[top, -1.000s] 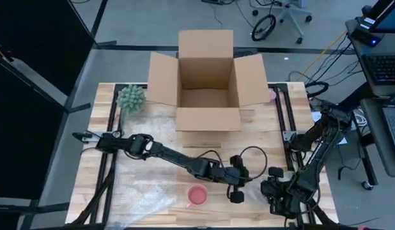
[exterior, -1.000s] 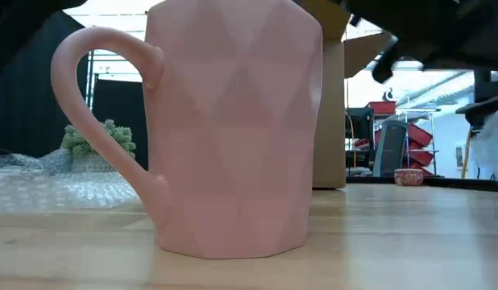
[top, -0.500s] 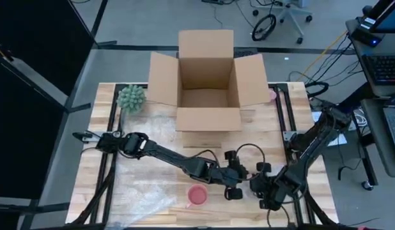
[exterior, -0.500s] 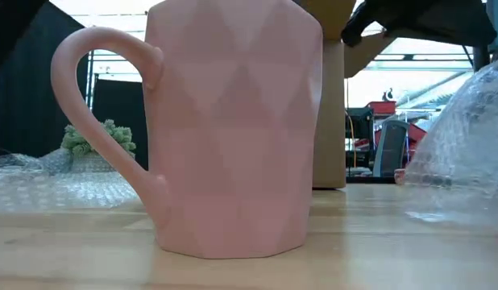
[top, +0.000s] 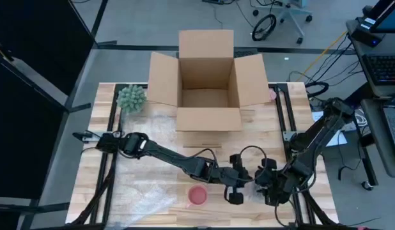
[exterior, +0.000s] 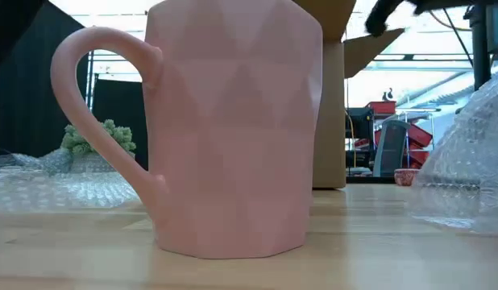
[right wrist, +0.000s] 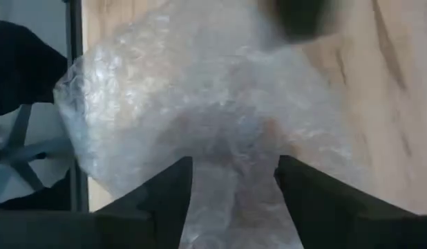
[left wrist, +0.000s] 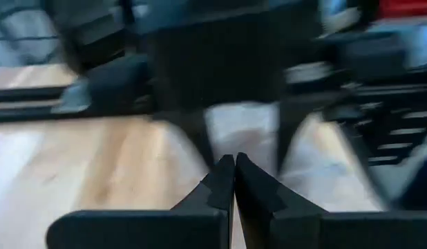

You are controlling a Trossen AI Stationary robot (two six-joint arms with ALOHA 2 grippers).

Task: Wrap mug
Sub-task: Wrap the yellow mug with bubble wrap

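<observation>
The pink mug stands upright on its base near the table's front edge; it fills the low view, handle to the left. My left gripper hangs just right of it, with its fingers shut and nothing seen between them. Close to the right of that, my right gripper is shut on a bunched clear sheet of bubble wrap. This wrap rises at the right of the low view. My right gripper has a gathered bunch of the bubble wrap between its two fingers, several crumpled layers. The wrap billows out beyond the fingertips, and its lower part rests on the table. Which edge it holds does not show.
An open cardboard box stands at the far middle, a green spiky ball at the far left. More bubble wrap lies flat on the table's left half. Metal rails run along both sides of the table.
My right gripper has moved only slightly toward the table's left, beside my left gripper. The bubble wrap has come with it and now rises into the right of the low view.
</observation>
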